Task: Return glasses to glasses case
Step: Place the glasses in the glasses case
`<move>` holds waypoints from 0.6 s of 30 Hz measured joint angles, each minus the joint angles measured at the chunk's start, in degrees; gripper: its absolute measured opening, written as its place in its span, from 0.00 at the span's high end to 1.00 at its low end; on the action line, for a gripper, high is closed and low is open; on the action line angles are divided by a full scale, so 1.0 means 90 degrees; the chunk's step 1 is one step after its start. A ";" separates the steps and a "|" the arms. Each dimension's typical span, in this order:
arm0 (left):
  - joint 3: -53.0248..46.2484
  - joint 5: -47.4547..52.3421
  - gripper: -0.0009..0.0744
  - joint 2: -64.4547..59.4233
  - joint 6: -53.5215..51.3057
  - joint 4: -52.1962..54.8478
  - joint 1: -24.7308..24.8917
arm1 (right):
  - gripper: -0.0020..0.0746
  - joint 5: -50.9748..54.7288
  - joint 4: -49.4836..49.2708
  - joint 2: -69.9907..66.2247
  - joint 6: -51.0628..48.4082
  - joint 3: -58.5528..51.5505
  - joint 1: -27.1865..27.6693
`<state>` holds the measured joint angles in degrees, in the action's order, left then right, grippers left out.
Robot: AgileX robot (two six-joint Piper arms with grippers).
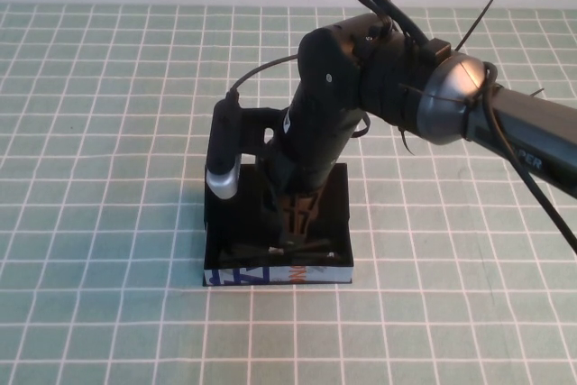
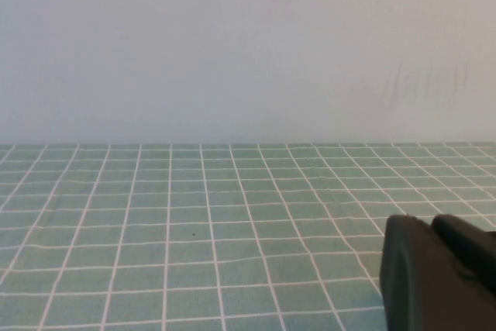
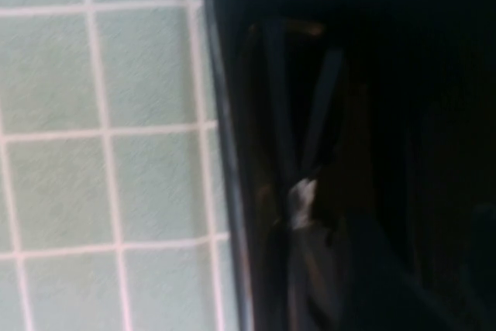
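The glasses case [image 1: 346, 223] is an open black box with a light blue printed front [image 1: 261, 275], at the table's middle. My right gripper [image 1: 299, 215] reaches down from the right into the case. The glasses [image 1: 311, 244] lie inside near the front wall, and only thin dark arms show. In the right wrist view their crossed arms [image 3: 304, 133] lie in the black lining beside the case wall [image 3: 226, 153]. My right gripper there is lost in the dark. My left gripper [image 2: 430, 222] is out of the high view, shut and empty above bare table.
A green mat with a white grid [image 1: 108, 132] covers the table, and a pale wall [image 2: 248, 44] stands behind it. The right arm [image 1: 505, 123] and its cables cross the upper right. The wrist camera [image 1: 224, 164] hangs over the case's left side.
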<state>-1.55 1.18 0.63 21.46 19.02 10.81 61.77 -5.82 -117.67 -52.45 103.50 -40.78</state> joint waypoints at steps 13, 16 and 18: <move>0.0000 -0.1238 0.99 0.0000 0.0134 -0.0011 0.0000 | 0.98 -0.0078 -0.0525 0.0185 0.0420 0.0056 0.0251; 0.0032 -0.2391 0.99 0.0000 0.0469 0.0030 0.0000 | 0.99 -0.0107 -0.1323 0.0419 0.0489 0.0194 0.0626; 0.0354 -0.2461 0.99 0.0000 0.0620 0.0300 0.0000 | 0.99 -0.0080 -0.1893 0.0594 0.0500 0.0262 0.0905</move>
<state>1.64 -20.97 0.63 27.04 21.72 10.81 61.05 -22.86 -112.32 -47.94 105.86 -32.64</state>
